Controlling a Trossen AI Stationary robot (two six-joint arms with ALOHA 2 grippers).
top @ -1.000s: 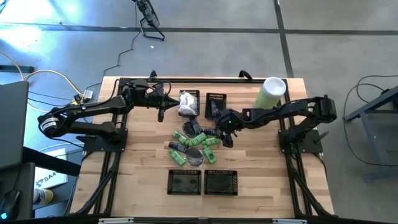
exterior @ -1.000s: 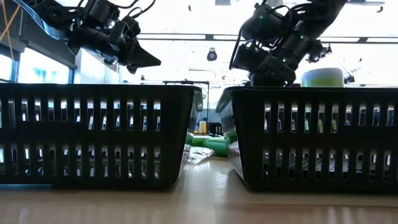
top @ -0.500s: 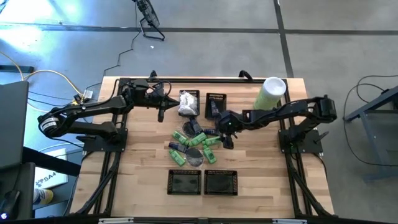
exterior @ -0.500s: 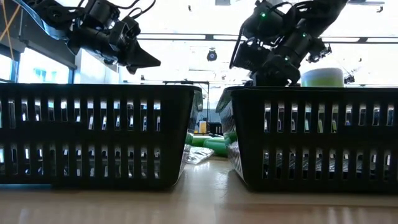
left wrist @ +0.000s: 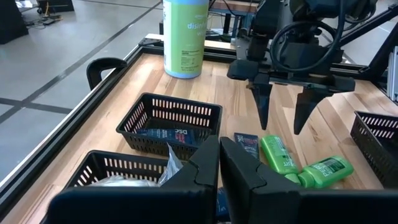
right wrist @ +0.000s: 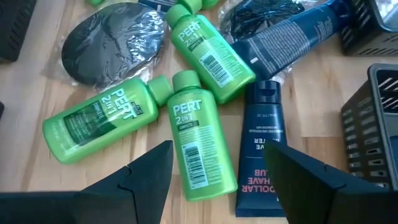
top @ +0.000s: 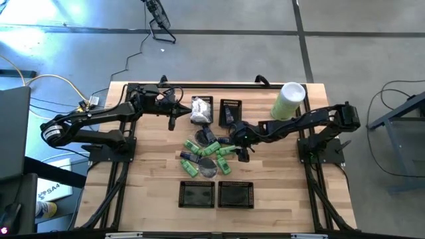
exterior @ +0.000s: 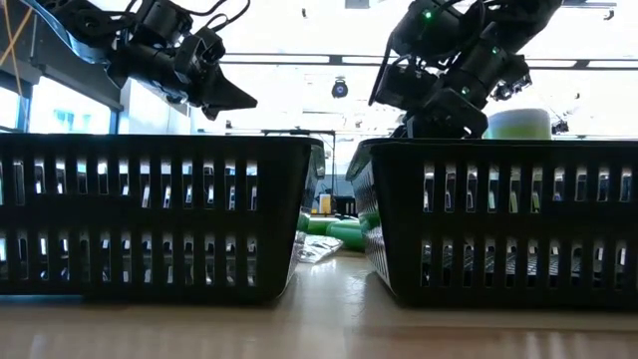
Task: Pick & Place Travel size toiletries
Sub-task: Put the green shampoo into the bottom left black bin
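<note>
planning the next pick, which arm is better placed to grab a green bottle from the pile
Right. The right gripper hangs open directly over the bright green plastic bottles, while the left gripper is shut, off beside the far black mesh baskets.

I see four black mesh baskets on the wood table; two near, two far; pale-green cylinder, white lid, far right corner.
</note>
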